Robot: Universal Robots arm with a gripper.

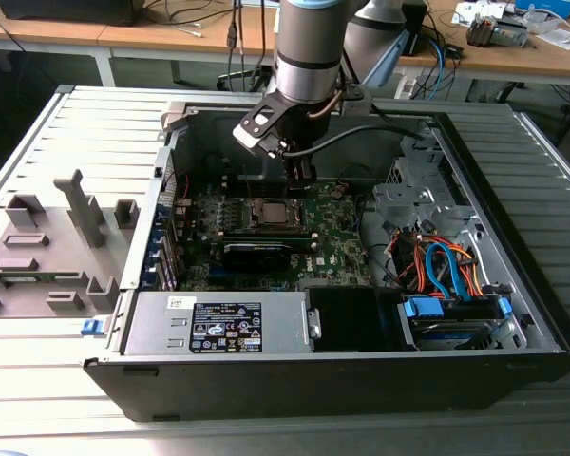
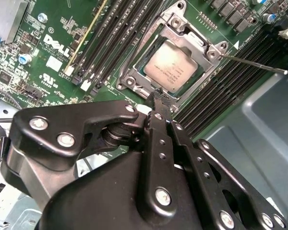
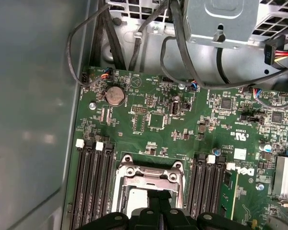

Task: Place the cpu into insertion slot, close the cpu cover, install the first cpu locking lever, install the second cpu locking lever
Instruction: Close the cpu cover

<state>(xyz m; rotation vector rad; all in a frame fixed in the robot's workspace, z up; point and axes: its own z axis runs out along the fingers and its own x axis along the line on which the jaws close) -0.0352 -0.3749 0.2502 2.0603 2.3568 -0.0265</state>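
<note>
The cpu (image 2: 170, 66) lies flat in the insertion slot (image 2: 129, 79), its silvery top showing through the cut-out of the cpu cover (image 2: 185, 43), which is down over it. A thin locking lever (image 2: 252, 65) juts out sideways from one corner of the socket, away from the board. My gripper (image 2: 158, 98) hovers just beside the socket's edge with its black fingers pressed together and nothing between them. In the exterior view the gripper (image 1: 305, 177) hangs inside the open computer case just behind the socket (image 1: 271, 214). The first wrist view has the cover (image 3: 149, 178) just ahead of the fingertips (image 3: 156, 207).
Black memory slots (image 2: 110, 33) flank the socket on both sides. A finned heatsink (image 3: 285, 175), a coin battery (image 3: 115, 95) and loose cables (image 3: 134, 48) lie around it. The grey case wall (image 3: 33, 105) is close by. Drive cables (image 1: 442, 266) and the power supply (image 1: 218, 323) fill the case front.
</note>
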